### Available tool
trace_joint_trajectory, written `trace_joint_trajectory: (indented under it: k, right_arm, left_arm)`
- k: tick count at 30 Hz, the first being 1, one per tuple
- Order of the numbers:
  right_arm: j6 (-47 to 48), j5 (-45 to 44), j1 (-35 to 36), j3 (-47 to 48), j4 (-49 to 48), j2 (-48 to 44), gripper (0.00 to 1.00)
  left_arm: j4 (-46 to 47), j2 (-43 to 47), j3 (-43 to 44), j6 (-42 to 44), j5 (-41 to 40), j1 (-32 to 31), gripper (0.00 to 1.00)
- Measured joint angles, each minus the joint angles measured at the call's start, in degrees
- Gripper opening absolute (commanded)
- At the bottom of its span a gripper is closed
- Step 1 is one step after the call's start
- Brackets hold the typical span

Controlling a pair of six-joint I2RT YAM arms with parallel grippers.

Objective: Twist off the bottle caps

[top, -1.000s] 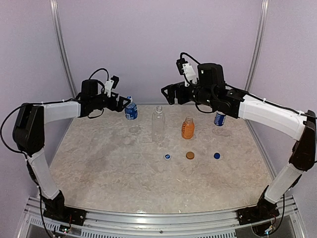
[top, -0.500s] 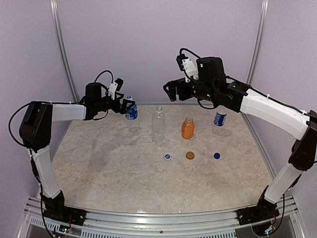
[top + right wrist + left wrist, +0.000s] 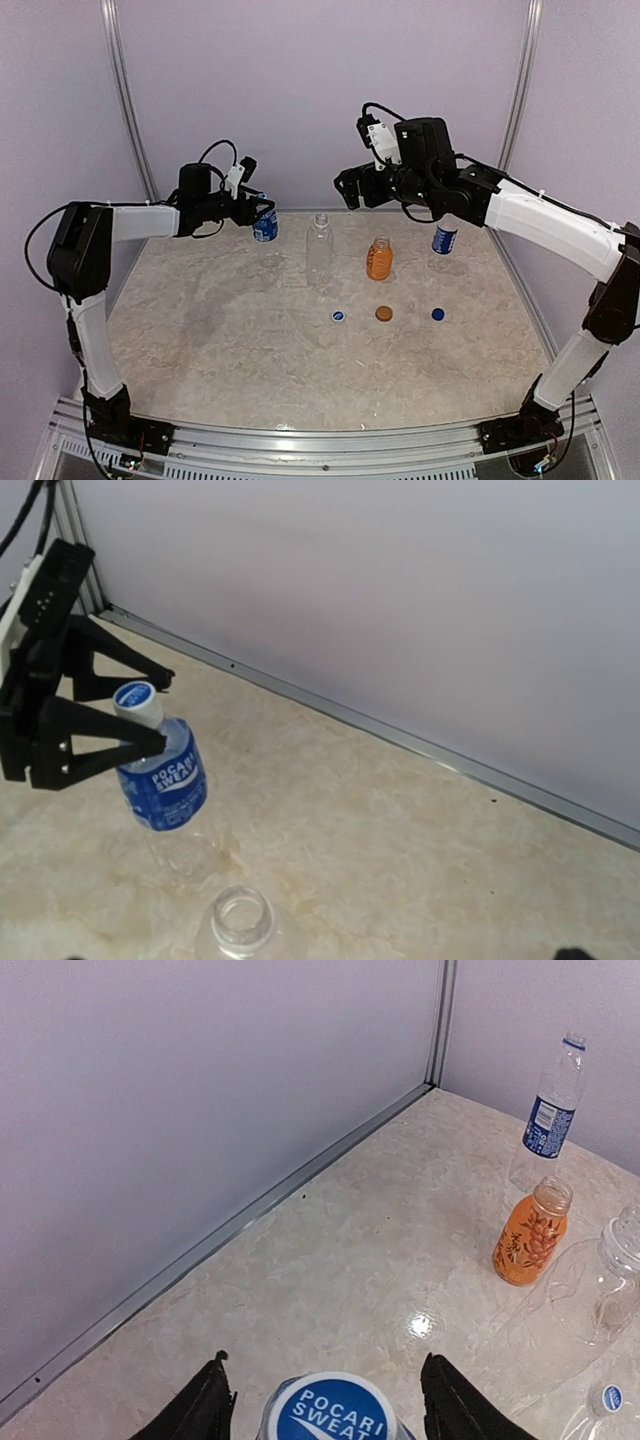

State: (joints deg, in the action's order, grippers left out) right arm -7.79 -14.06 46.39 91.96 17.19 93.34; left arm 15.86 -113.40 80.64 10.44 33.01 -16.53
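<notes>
The left tool [image 3: 262, 208] hangs over the bench [image 3: 220, 340] at about 11 o'clock. Its fingers [image 3: 205, 1412] straddle the screwed-on cap [image 3: 330, 1412] of the capped bottle [image 3: 265, 228], which stands upright and wears a blue label. In the left wrist view, bare bench shows between the cap and each finger, so this tool is spread apart and grips nothing. The right wrist view shows the same: one finger passes behind the neck and one in front of the shoulder.

The tall clear bottle [image 3: 319, 248] stands at 12 o'clock with its mouth bare. The orange bottle [image 3: 379, 260] is near it on the 3 o'clock side, also uncapped. The second blue-label bottle [image 3: 444, 238] stands at roughly 1 o'clock.

Three loose caps lie in a row on the 6 o'clock side of these bottles, well apart from one another: a blue-and-white cap [image 3: 339, 317], an orange-brown cap [image 3: 383, 313] and a blue cap [image 3: 438, 313].

The right tool [image 3: 345, 187] is up in the air near 12 o'clock, above the clear and orange bottles, and carries nothing. Its own camera catches only dark tips at the bottom corners, so it appears to be spread wide.
</notes>
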Motion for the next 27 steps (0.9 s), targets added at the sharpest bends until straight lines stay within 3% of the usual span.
trace_joint_trajectory:
  k: [7,8,15,20,27]
  right_arm:
    - [0.26,-0.17,0.00,0.00,0.46,0.00,0.99]
    - [0.26,-0.17,0.00,0.00,0.57,0.00,0.99]
    - [0.52,0.59,0.24,-0.57,0.83,-1.03,0.99]
    - [2.97,3.02,2.58,-0.79,0.87,-2.60,0.99]
    - [9.33,6.56,12.94,3.10,-0.90,-0.83,0.99]
  left_arm:
    - [-2.14,-0.24,0.33,0.76,1.73,0.83,0.03]
    - [-2.54,-0.20,0.46,0.83,1.79,1.03,0.00]
    - [-14.51,5.33,1.49,4.35,1.51,4.00,0.00]
    - [-32.72,18.58,3.85,9.79,1.01,5.25,0.00]
    - [-59.87,38.07,18.16,10.51,2.82,2.43,0.00]
